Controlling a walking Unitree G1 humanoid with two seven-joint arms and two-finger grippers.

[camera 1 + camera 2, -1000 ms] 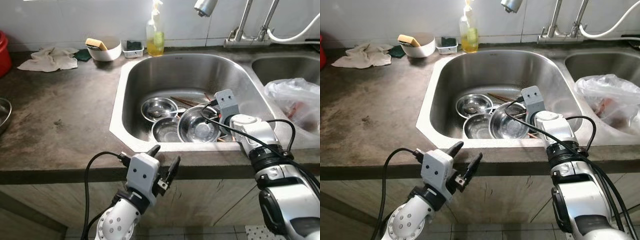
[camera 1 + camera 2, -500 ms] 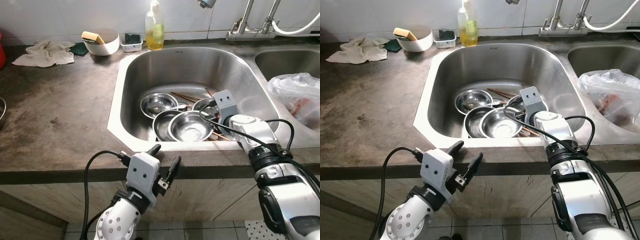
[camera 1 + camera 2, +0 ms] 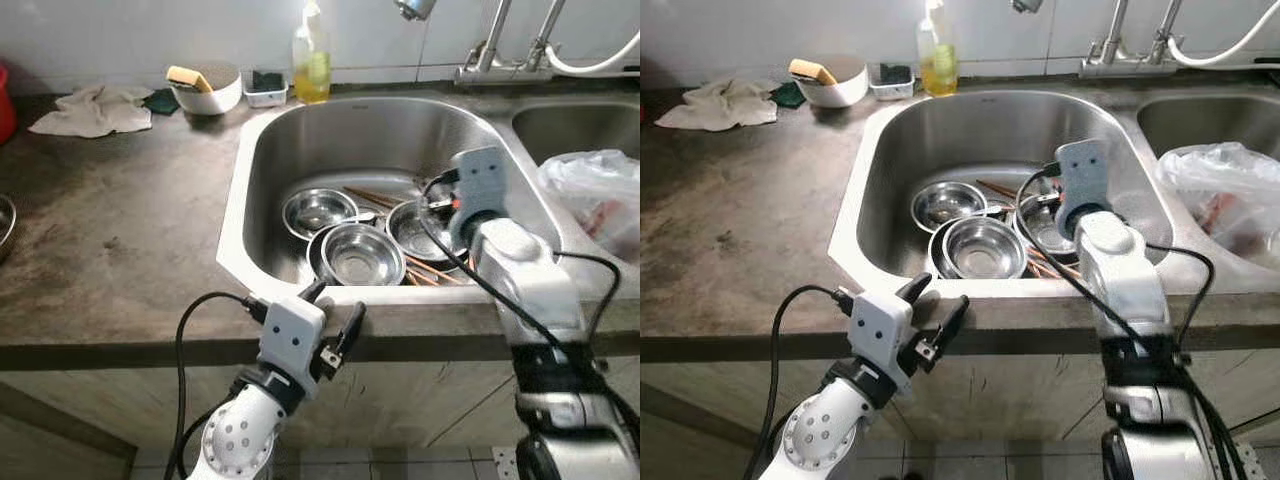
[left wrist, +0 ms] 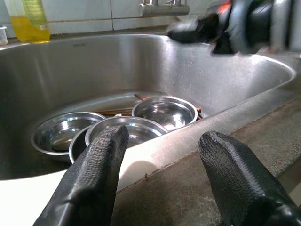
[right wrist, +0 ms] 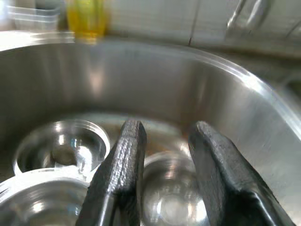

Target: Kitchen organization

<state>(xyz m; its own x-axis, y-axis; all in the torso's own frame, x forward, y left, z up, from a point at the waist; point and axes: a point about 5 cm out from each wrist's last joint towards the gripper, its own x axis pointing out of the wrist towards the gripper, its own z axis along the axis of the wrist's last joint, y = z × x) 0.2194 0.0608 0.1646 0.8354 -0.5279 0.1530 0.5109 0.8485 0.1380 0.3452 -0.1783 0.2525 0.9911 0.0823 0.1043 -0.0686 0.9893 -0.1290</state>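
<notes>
So the robot is standing at a grimy dark counter (image 3: 120, 240) facing a steel sink (image 3: 390, 130) in the middle of the frame. Four steel bowls are sitting in the bottom of the basin: one toward the left (image 3: 319, 211), one nearest the front rim (image 3: 357, 255) overlapping it, one mostly hidden under that front one, and one on the right (image 3: 420, 228) partly behind the right arm. Some chopsticks (image 3: 432, 270) are lying under and between them.

The right gripper (image 5: 164, 179) is hanging inside the sink over the right-hand bowl, fingers a narrow gap apart and gripping nothing. The left gripper (image 3: 335, 315) is hovering low, at the lower middle of the frame, just in front of the counter edge, fingers spread wide and empty.

Along the back, upper left of the frame, a white bowl with a sponge (image 3: 207, 90), a crumpled rag (image 3: 85, 108) and a yellow soap bottle (image 3: 311, 62) are sitting. A plastic bag (image 3: 600, 195) is lying at the right edge.
</notes>
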